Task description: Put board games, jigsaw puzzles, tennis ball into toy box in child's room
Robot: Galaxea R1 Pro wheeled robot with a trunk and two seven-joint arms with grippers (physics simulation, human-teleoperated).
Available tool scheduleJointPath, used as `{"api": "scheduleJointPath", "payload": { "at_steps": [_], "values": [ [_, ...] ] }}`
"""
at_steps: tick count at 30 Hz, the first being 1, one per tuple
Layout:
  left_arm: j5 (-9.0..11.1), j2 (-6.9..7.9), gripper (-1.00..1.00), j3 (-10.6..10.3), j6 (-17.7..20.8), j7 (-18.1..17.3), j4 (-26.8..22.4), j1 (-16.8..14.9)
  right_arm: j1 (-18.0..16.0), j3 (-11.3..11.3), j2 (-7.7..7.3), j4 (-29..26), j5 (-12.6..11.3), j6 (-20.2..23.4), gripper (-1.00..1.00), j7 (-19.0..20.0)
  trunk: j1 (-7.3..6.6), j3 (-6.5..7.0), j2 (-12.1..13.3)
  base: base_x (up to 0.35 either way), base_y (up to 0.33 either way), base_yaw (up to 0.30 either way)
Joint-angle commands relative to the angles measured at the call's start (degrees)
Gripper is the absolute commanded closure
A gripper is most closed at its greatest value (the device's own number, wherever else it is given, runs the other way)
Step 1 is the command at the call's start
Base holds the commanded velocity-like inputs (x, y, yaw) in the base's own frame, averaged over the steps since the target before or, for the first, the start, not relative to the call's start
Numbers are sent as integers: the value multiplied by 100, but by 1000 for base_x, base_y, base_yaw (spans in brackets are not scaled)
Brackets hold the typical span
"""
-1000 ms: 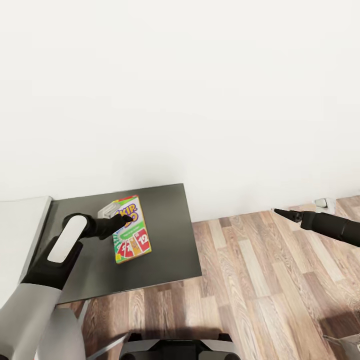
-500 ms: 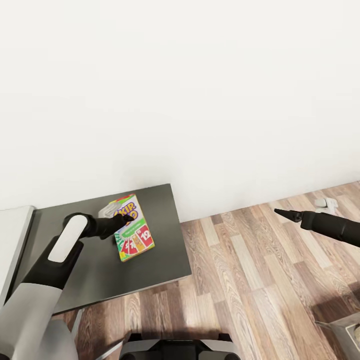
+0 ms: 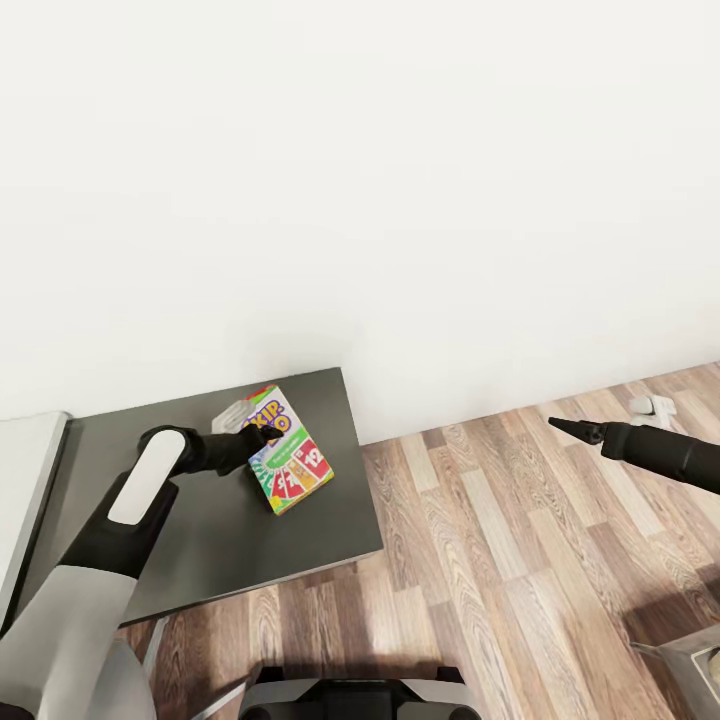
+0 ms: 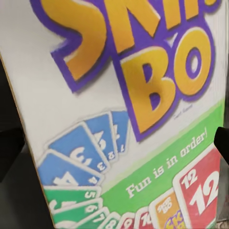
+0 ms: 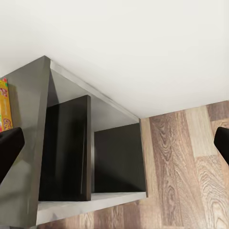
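The SKIP-BO board game (image 3: 292,462), a green, white and red box with yellow lettering, hangs tilted just over the low dark grey section of the table (image 3: 200,540). My left gripper (image 3: 262,437) is wide open, with one finger at each side of the box. In the left wrist view the box face (image 4: 124,119) is very close, with one black fingertip (image 4: 222,143) lying over its red corner. My right gripper (image 3: 556,425) is out over the wood floor, well to the right of the table, open and holding nothing. A sliver of the box (image 5: 4,107) shows in the right wrist view.
The white wall runs right behind the table. The light grey desk top (image 3: 25,470) joins at the left. Open shelf compartments (image 5: 95,152) show in the dark section's side. A small white object (image 3: 650,405) lies on the floor by the wall. A grey rim (image 3: 690,655) shows at the lower right.
The camera swung right at first, shifting the table left in view. Since then my left gripper has moved a little right and the box has turned with it. The right arm stayed still.
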Motion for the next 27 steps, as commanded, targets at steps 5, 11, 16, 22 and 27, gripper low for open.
{"api": "scheduleJointPath", "payload": {
  "at_steps": [5, 11, 16, 22, 27],
  "values": [
    [94, -34, -100, -14, -3, 37, -12, -10, -5, -6, 0, -1, 24, 27, -100, 37, 3, -8, -9, 0, 0, -17],
    [98, -218, -100, -17, -3, 32, -14, -18, -5, 1, 0, -1, 24, 30, -100, 37, 3, -8, -9, 0, 0, -188],
    [82, -330, -100, -18, -3, -20, -12, -29, -5, -2, 0, -1, 24, 32, -100, 37, 3, -8, -9, 0, 0, -267],
    [84, -352, -100, -18, -3, -53, -14, -30, -5, 0, 0, -1, 24, 32, -100, 34, 3, -8, -9, 0, 0, -279],
    [86, -354, -100, -18, -3, -57, -15, -39, -5, 2, 0, 3, 24, 32, -100, 29, 3, -8, -9, 0, 0, -280]
  ]
}}
